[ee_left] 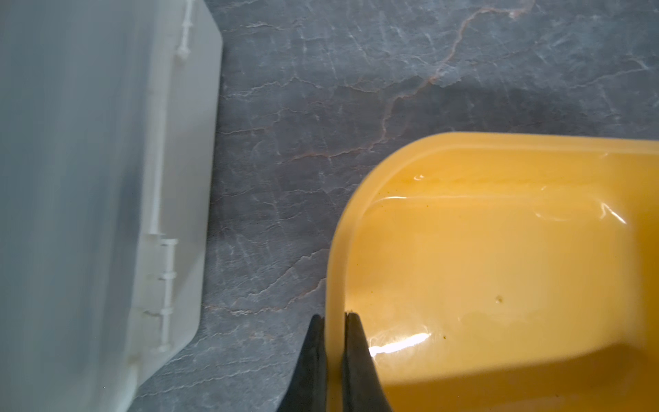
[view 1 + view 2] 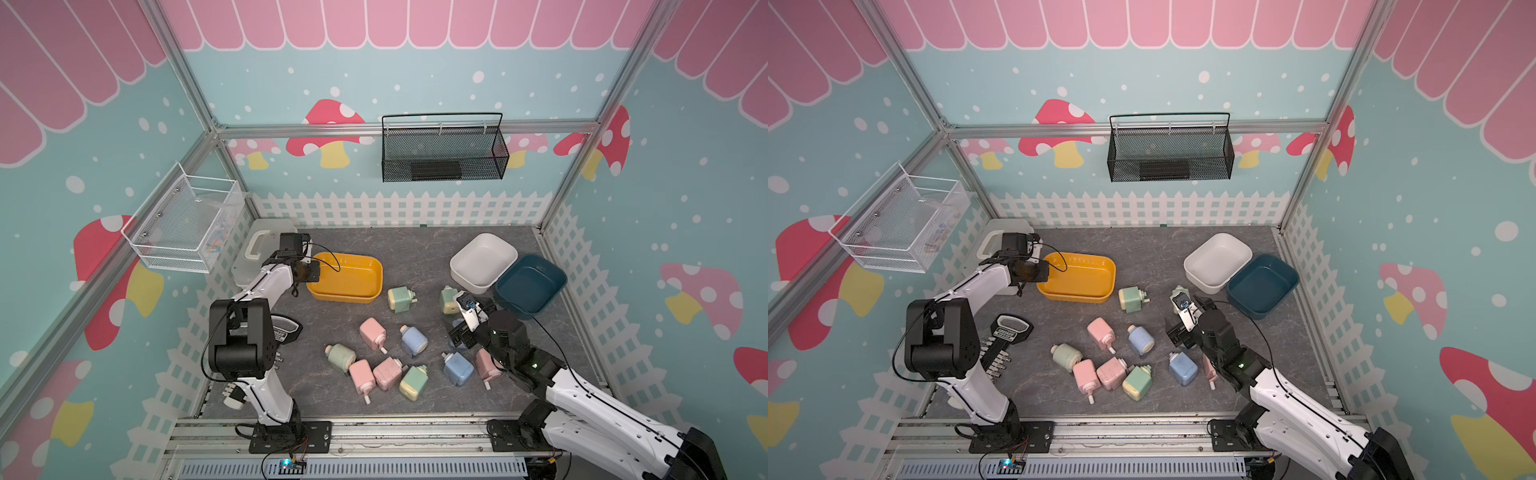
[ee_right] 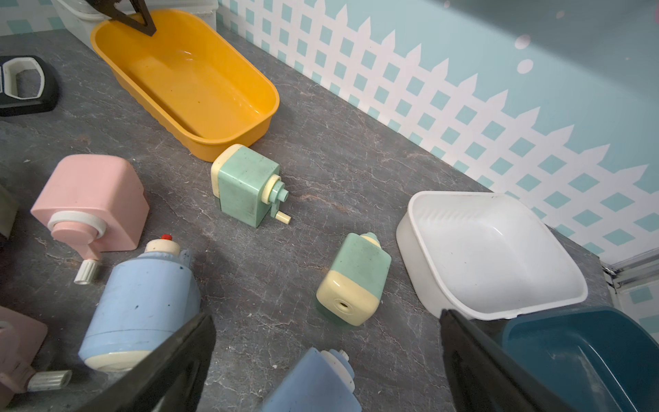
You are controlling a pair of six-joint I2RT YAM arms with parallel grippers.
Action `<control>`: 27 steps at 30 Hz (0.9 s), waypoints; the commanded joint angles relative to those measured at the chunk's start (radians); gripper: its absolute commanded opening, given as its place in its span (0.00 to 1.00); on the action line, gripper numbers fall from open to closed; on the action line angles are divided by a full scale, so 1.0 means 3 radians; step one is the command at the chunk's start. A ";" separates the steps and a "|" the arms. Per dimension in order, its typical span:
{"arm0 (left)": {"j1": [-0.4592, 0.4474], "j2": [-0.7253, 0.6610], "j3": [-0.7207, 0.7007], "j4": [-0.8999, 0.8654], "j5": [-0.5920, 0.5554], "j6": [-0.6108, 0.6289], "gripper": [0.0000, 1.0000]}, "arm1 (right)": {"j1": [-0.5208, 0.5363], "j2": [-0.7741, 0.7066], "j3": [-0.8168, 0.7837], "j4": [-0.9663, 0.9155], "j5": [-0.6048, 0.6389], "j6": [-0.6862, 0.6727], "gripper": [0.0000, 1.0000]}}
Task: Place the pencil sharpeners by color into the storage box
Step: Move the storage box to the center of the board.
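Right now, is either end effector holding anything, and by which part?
The left end effector pinches the yellow tub by its end rim; the right end effector is open, holding nothing.

Probably a robotics lab booth: bare aluminium frame (image 2: 548, 126) around printed mushroom-and-fence wall panels (image 2: 415, 79).

Black mesh basket (image 2: 444, 145) (image 2: 1169, 145) hangs on the back rail, upper centre in both top views; a dark ribbed item lies in it. White wire basket (image 2: 183, 224) on the side wall, left of centre; contents unclear. Frosted case (image 2: 266, 226) (image 1: 107, 178) with a handle, at the table's back left corner. Black key-shaped toy (image 2: 1011, 328) (image 3: 25, 85) lies flat on the grey marbled tabletop (image 2: 415, 249), lower left, partly hidden. Picket-fence print (image 2: 399, 208) rings the table. Small board (image 2: 289, 464), LED lit, bottom edge.
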 commanded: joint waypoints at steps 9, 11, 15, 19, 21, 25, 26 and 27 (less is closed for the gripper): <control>0.0144 -0.0141 -0.0335 0.0330 -0.0478 0.0001 0.03 | 0.0003 0.0015 0.0132 0.0056 -0.0035 -0.0008 0.99; 0.0141 -0.0116 -0.0327 0.0340 -0.0440 0.0048 0.07 | 0.0003 0.0029 0.0141 0.0073 -0.0051 -0.0011 0.99; 0.0141 -0.0108 -0.0347 0.0327 -0.0441 0.0135 0.14 | 0.0005 0.0109 0.0168 0.0079 -0.0052 -0.0045 0.99; 0.0140 -0.0133 -0.0375 0.0333 -0.0670 0.0206 0.19 | 0.0006 0.0248 0.0240 0.0067 -0.0084 -0.0095 0.99; 0.0144 -0.0116 -0.0376 0.0343 -0.0768 0.0241 0.19 | 0.0003 0.0331 0.0293 0.0067 -0.0107 -0.0113 0.99; 0.0144 -0.0054 -0.0340 0.0350 -0.1010 0.0273 0.19 | 0.0005 0.0440 0.0351 0.0067 -0.0163 -0.0117 0.99; 0.0142 -0.0051 -0.0333 0.0353 -0.1040 0.0267 0.19 | 0.0003 0.0462 0.0365 0.0074 -0.0176 -0.0123 0.99; 0.0142 -0.0061 -0.0335 0.0354 -0.1023 0.0256 0.19 | 0.0006 0.0483 0.0364 0.0077 -0.0175 -0.0125 0.99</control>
